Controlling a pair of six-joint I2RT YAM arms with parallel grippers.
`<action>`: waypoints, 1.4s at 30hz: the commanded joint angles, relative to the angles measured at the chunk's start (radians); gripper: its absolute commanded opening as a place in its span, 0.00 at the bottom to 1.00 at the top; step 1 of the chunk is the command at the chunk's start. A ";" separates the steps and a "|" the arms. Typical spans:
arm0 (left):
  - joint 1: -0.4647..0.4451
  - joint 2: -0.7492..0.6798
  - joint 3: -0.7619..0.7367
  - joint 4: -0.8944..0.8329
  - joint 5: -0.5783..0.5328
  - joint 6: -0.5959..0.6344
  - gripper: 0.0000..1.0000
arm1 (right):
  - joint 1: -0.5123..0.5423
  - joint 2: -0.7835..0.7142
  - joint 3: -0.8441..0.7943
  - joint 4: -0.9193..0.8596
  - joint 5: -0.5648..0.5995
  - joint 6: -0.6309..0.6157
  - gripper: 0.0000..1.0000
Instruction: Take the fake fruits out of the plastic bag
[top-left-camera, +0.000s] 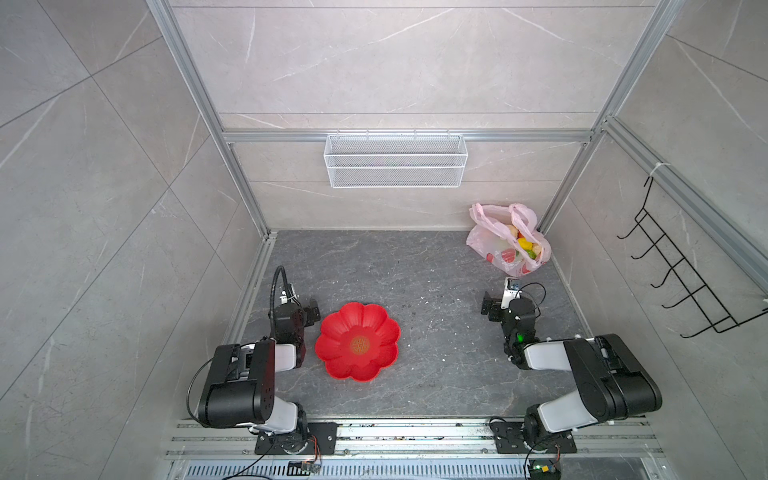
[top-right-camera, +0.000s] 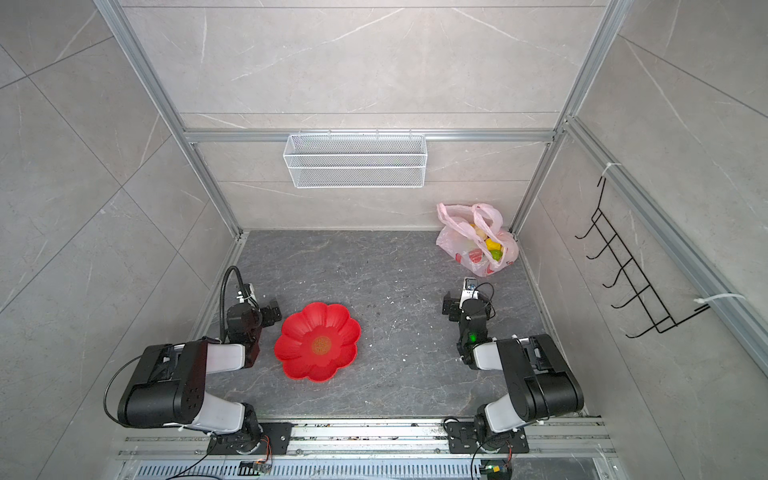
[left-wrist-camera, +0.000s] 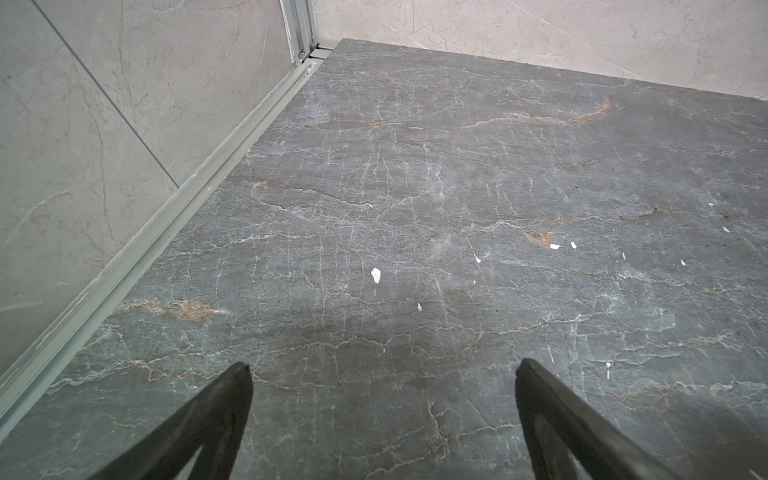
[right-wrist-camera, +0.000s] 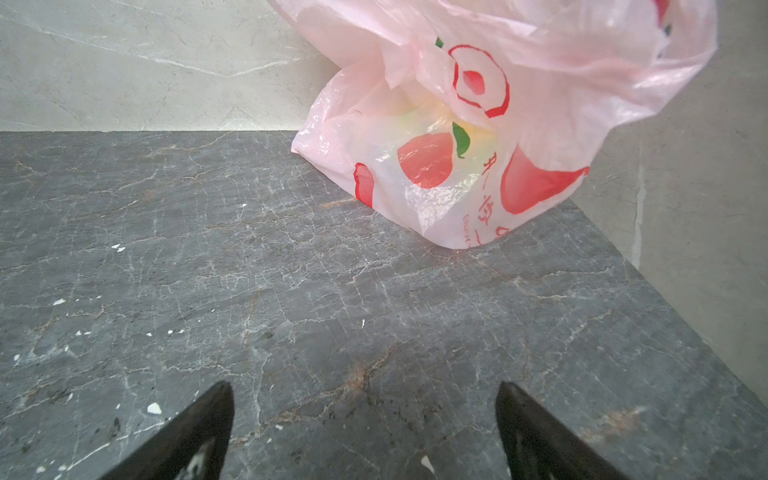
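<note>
Insp. of both end effectors. L gripper (left-wrist-camera: 382, 370): jaws wide apart, nothing between them, pointed over bare tabletop (left-wrist-camera: 415, 187). R gripper (right-wrist-camera: 365, 388): jaws likewise spread, nothing held. The plastic bag (right-wrist-camera: 436, 166) sat ahead of the R gripper, offset to its right, near but not touching, backed into the corner against the wall (right-wrist-camera: 145, 62). Bag mouth faced up. The fake fruits (top-left-camera: 524, 244) lay inside it, with yellow, green and cream pcs visible in both top views; count could not be told. The bag stood well apart from the L gripper, far off to its right and ahead. A red flower-shaped dish (top-left-camera: 336, 332) lay just beside the L gripper, on its right.
</note>
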 joint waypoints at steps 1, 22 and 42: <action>0.001 0.010 0.021 0.052 0.004 0.018 1.00 | -0.001 0.002 0.011 -0.007 -0.008 -0.009 0.99; 0.004 -0.334 0.348 -0.787 -0.140 -0.454 1.00 | 0.000 -0.381 0.427 -1.021 -0.242 0.326 0.99; -0.086 -0.360 0.550 -1.241 0.008 -0.512 1.00 | 0.578 -0.110 0.745 -1.431 0.017 0.613 0.99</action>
